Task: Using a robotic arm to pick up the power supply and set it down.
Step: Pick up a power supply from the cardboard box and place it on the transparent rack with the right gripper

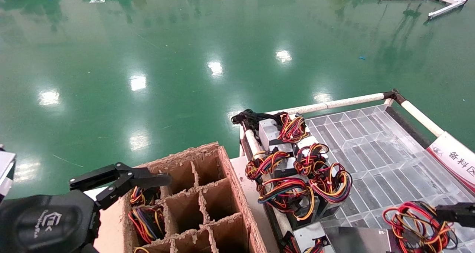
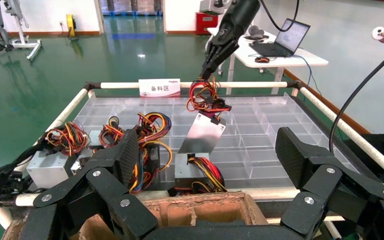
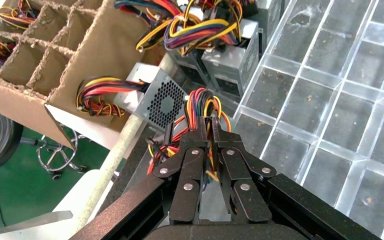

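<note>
My right gripper is shut on the red, yellow and black wire loop of a power supply; its silver box hangs tilted just above the clear tray. In the right wrist view the fingers pinch the wires tightly. The left wrist view shows that power supply dangling from the far arm over the tray. My left gripper hovers open over the cardboard box's far-left corner, with nothing between its wide-apart fingers.
A divided cardboard box holds wire bundles in its left cells. Several more power supplies crowd the left end of the clear compartment tray. White tube rails and a red-and-white sign edge the cart.
</note>
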